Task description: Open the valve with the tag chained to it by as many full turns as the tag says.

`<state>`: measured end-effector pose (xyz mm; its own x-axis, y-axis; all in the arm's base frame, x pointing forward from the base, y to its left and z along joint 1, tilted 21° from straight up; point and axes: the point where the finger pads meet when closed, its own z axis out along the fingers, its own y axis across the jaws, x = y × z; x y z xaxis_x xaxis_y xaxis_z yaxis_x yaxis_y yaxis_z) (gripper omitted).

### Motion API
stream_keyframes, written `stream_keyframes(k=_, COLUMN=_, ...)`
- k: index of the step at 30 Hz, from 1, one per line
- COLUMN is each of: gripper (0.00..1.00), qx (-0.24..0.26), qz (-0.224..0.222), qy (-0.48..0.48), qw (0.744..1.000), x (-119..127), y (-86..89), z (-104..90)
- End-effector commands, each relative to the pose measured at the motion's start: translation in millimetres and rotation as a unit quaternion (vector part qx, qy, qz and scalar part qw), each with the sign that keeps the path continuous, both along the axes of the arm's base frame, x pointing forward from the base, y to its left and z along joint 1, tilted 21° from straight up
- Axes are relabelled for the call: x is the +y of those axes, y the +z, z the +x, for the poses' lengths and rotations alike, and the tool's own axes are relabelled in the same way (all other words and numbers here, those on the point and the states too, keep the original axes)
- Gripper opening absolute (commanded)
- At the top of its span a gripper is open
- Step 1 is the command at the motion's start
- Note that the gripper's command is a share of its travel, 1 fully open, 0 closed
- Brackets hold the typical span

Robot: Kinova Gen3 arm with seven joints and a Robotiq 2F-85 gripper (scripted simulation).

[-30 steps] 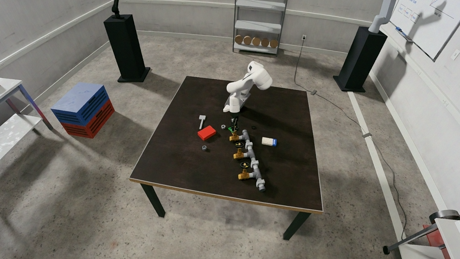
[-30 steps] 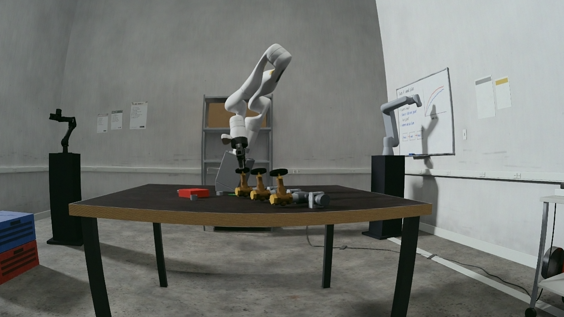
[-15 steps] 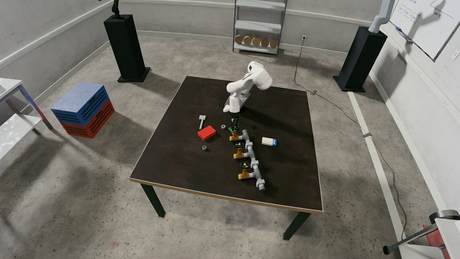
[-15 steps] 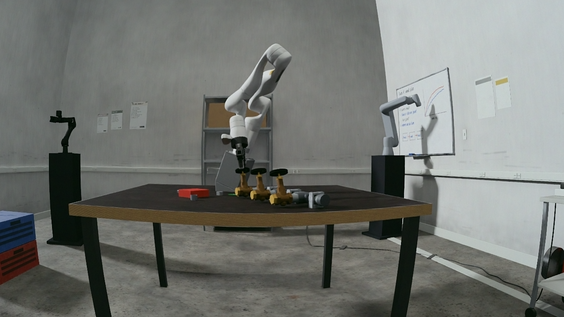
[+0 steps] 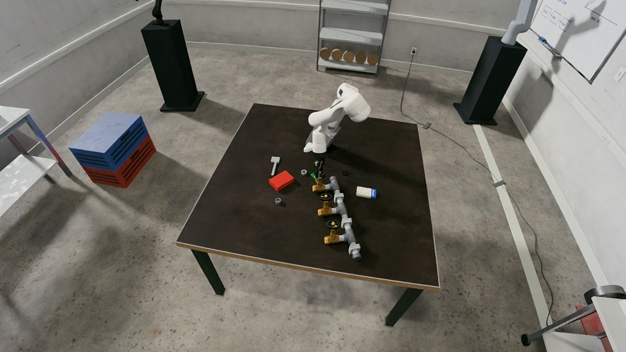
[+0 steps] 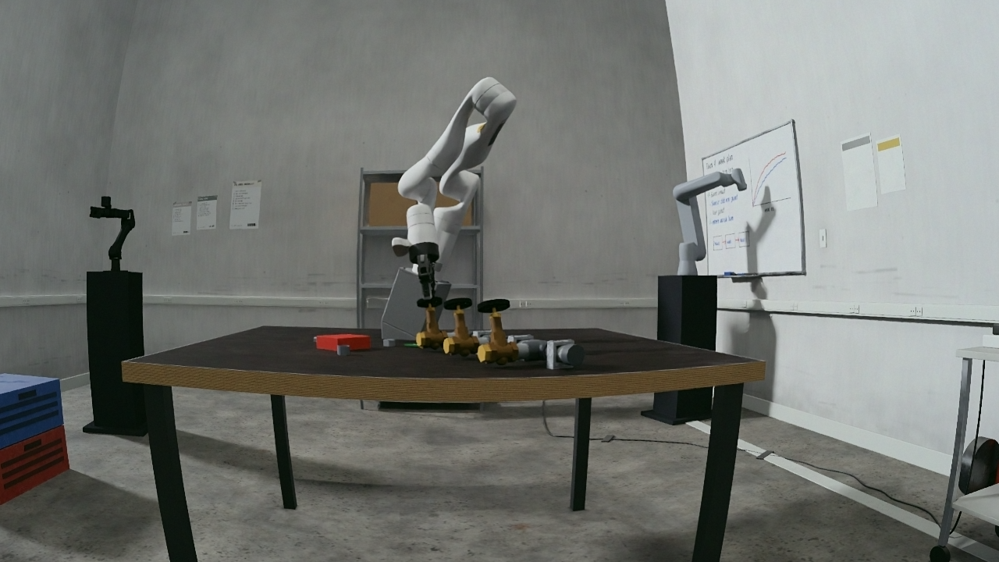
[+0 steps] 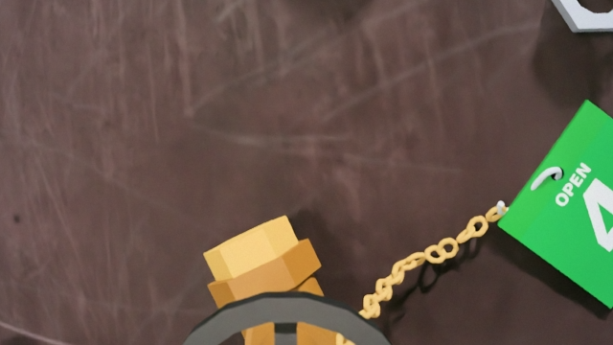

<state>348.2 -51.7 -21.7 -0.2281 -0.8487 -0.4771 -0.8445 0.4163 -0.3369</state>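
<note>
Three brass valves with black handwheels sit on a grey pipe (image 5: 343, 209) on the dark table. The far valve (image 5: 318, 186) carries a gold chain (image 7: 421, 259) to a green tag (image 7: 570, 201) that reads OPEN 4. In the wrist view its brass end (image 7: 261, 261) and the rim of its handwheel (image 7: 287, 318) show at the bottom edge. My gripper (image 5: 319, 171) is open just above this far handwheel (image 6: 429, 301). The fingers are not in the wrist view. The middle valve (image 5: 325, 205) and the near valve (image 5: 332, 232) stand apart from my gripper.
A red block (image 5: 280, 180), a small grey hammer (image 5: 274, 164), two grey nuts (image 5: 303, 172) (image 5: 278, 201), a black ring (image 5: 345, 175) and a white and blue block (image 5: 366, 192) lie around the pipe. A grey nut corner (image 7: 581, 14) shows top right in the wrist view.
</note>
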Motion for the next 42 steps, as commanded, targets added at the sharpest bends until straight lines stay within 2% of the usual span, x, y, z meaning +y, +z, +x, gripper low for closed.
stream_keyframes(k=1, gripper=1.00, qx=0.001, qz=0.003, qy=-0.005, qw=1.000, x=-0.4, y=0.5, z=0.3)
stream_keyframes(k=10, gripper=1.00, qx=0.011, qz=0.017, qy=-0.029, qw=0.999, x=-0.4, y=0.5, z=0.3)
stream_keyframes(k=25, gripper=1.00, qx=0.048, qz=0.072, qy=-0.121, qw=0.989, x=-0.4, y=0.4, z=0.3)
stream_keyframes(k=31, gripper=1.00, qx=0.073, qz=0.110, qy=-0.184, qw=0.974, x=-0.4, y=0.4, z=0.3)
stream_keyframes(k=37, gripper=1.00, qx=0.103, qz=0.153, qy=-0.257, qw=0.949, x=-0.4, y=0.4, z=0.3)
stream_keyframes(k=39, gripper=1.00, qx=0.103, qz=0.153, qy=-0.257, qw=0.949, x=-0.4, y=0.4, z=0.3)
stream_keyframes(k=42, gripper=1.00, qx=0.118, qz=0.177, qy=-0.296, qw=0.931, x=-0.4, y=0.4, z=0.3)
